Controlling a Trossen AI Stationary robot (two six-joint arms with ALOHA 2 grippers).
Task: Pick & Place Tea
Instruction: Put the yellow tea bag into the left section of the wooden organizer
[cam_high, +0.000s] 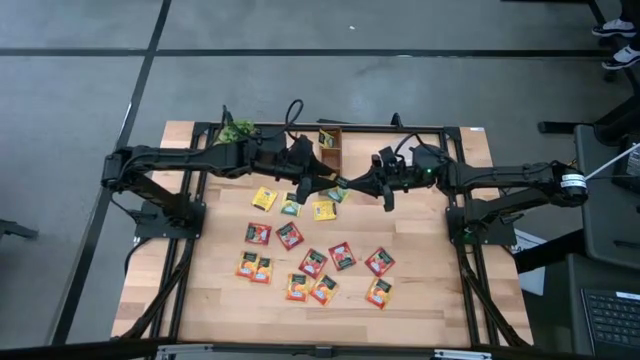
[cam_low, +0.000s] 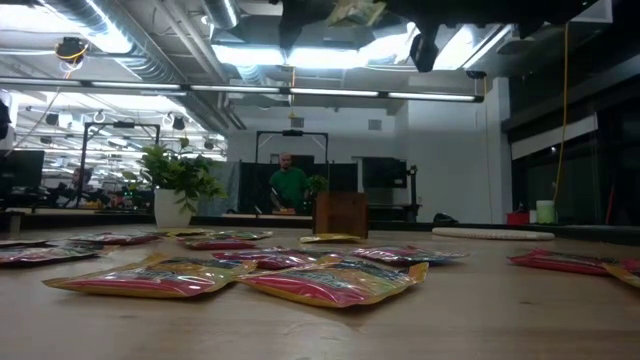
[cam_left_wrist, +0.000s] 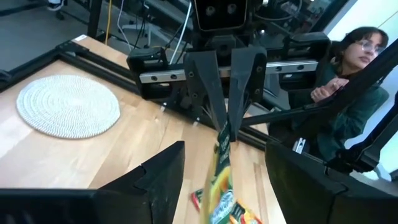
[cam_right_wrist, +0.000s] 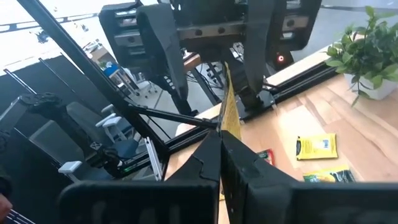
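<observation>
One yellow-green tea sachet (cam_left_wrist: 221, 177) hangs high over the table's middle, seen edge-on in the right wrist view (cam_right_wrist: 230, 99). My right gripper (cam_right_wrist: 221, 146) comes in from the table's right and is shut on it. My left gripper (cam_left_wrist: 227, 186) faces it from the left, open. Its two fingers (cam_right_wrist: 163, 53) stand on either side of the sachet without touching. Several more sachets (cam_high: 312, 262), red, orange and yellow, lie flat on the wood below. My right gripper pinches the sachet between its two shut fingers (cam_left_wrist: 244, 78), at the end nearest them (cam_right_wrist: 229, 127). The fingers reach in about level from the table's right. The sachet stands on edge, sticks out past the fingertips toward the left gripper, and is lifted clear of the table.
A small wooden box (cam_high: 330, 147) stands at the far edge behind the grippers, a potted plant (cam_high: 237, 130) at the far left. A round woven mat (cam_left_wrist: 68, 106) lies at the far right. A person (cam_left_wrist: 351, 74) sits beyond the table frame.
</observation>
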